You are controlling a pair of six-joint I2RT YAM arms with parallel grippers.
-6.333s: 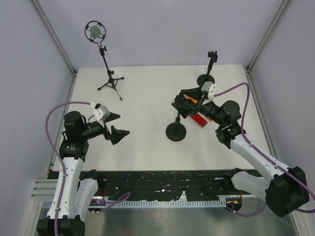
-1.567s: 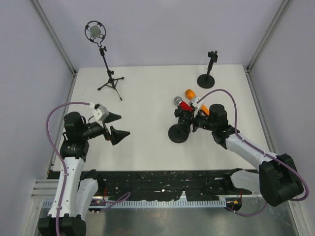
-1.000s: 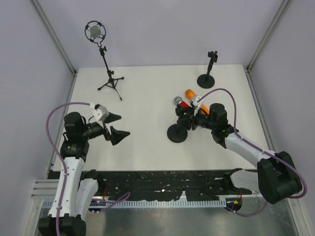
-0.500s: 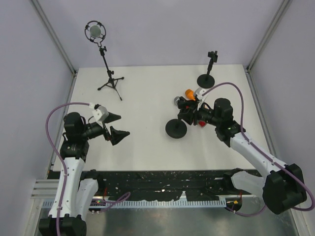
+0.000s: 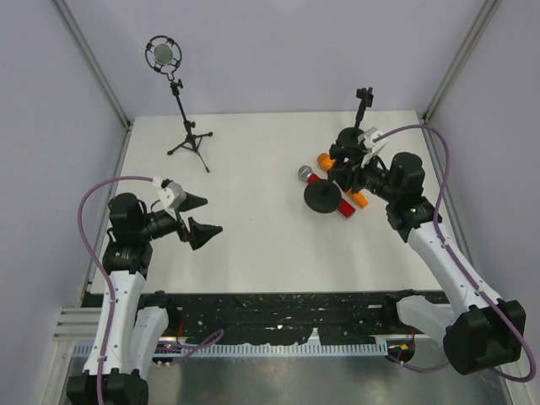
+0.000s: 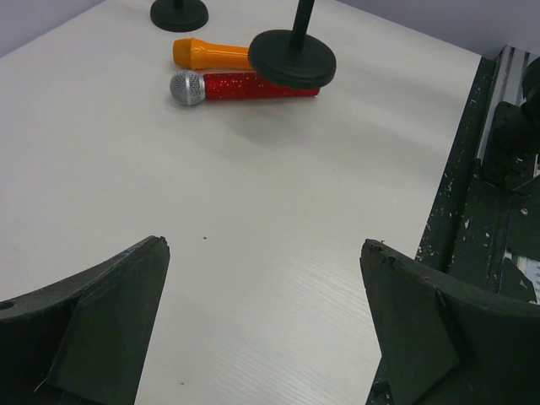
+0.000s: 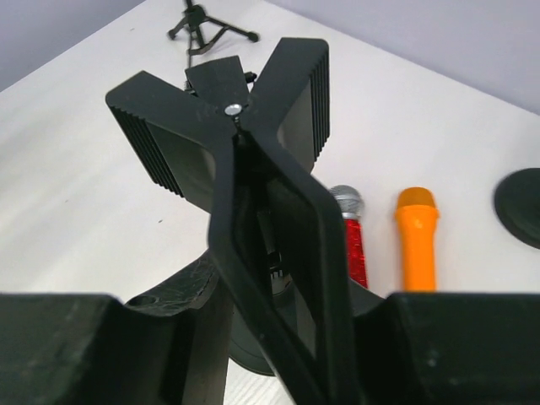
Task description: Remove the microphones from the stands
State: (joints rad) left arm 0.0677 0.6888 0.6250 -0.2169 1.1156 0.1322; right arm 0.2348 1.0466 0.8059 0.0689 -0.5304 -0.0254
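Two loose microphones [image 5: 305, 175]; three stands [image 5: 187, 135]; right pincer [image 5: 344, 167] seemingly gripping stand [image 5: 322, 196].

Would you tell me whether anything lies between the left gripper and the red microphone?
Nothing visible does: bare table separates left gripper and red microphone; the stand, held in the right gripper, overlaps only its handle.

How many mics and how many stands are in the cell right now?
Microphones: 3 (red handheld mic, orange handheld mic, shock-mounted mic)
Stands: 3 (tripod stand, back round-base stand, lifted round-base stand)
Total: 6
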